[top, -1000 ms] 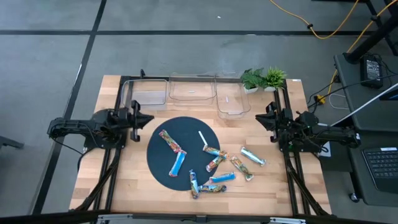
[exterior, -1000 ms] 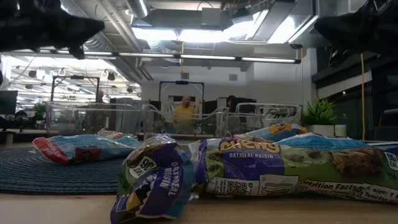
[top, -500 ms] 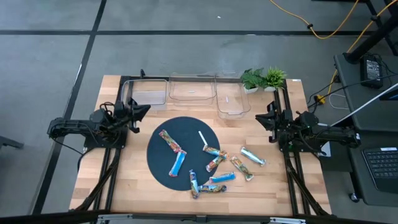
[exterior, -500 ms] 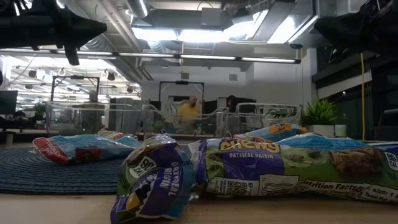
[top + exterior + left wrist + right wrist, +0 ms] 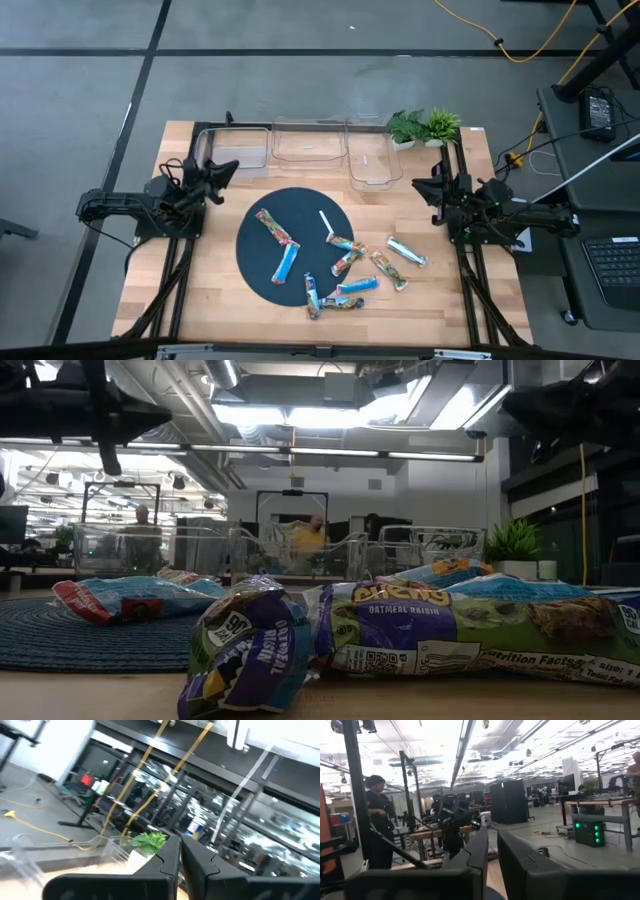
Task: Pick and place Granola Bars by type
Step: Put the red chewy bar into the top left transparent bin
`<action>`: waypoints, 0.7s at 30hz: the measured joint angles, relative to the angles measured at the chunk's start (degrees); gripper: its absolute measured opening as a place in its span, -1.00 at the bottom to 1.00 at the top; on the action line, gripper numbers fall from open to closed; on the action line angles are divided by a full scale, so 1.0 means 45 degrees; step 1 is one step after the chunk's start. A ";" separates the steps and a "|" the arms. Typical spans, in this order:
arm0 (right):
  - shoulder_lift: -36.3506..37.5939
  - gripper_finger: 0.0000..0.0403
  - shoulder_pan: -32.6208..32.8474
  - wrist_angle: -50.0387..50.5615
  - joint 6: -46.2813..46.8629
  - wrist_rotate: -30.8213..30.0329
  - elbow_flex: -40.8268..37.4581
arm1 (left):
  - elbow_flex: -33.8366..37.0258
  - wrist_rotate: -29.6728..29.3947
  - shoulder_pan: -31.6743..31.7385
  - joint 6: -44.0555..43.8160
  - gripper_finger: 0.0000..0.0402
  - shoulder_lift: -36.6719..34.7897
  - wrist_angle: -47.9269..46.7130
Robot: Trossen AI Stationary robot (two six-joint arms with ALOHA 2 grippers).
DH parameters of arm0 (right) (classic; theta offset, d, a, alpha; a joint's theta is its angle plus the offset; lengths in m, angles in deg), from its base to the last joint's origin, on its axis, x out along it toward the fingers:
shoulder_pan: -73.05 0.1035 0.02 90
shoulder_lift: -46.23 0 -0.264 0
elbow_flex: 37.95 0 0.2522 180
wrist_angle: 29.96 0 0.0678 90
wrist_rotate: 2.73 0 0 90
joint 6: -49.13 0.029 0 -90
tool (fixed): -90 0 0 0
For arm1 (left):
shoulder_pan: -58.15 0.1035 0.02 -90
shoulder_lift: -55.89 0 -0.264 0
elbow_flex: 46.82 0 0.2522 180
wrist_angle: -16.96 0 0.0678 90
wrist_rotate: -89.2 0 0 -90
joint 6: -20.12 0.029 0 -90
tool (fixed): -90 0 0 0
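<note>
Both arms are matte black, built of chunky jointed segments on black tube frames. The left gripper [image 5: 222,172] tapers into two angular black fingers [image 5: 167,865] with stepped inner edges. The right gripper [image 5: 424,187] carries flat, slab-like black fingers [image 5: 517,857]. Dark cables trail behind each arm's base.

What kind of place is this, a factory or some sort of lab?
It looks like a robotics lab or workshop in a large open industrial hall. Two robot arms flank a wooden table with wrapped snack bars on it, and beyond are exposed ceiling ducts, test rigs and people at benches.
</note>
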 joint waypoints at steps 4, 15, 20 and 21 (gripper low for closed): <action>0.0000 -0.77 0.0003 -0.0167 -0.0038 0.0000 0.0002 | 0.0000 -0.0094 0.0000 -0.0127 -0.94 0.0000 0.0000; 0.0000 -0.77 0.0001 -0.0704 -0.0154 -0.0005 0.0002 | 0.0000 -0.0091 0.0000 -0.0413 -0.94 0.0000 -0.0002; 0.0000 -0.77 0.0002 -0.0695 -0.0704 -0.0004 0.0001 | -0.0013 0.0176 -0.0002 -0.0476 -0.94 0.0004 -0.0009; 0.0000 -0.77 0.0003 -0.0691 -0.0740 0.0000 0.0000 | -0.0040 0.0300 -0.0001 -0.0464 -0.94 0.0005 -0.0032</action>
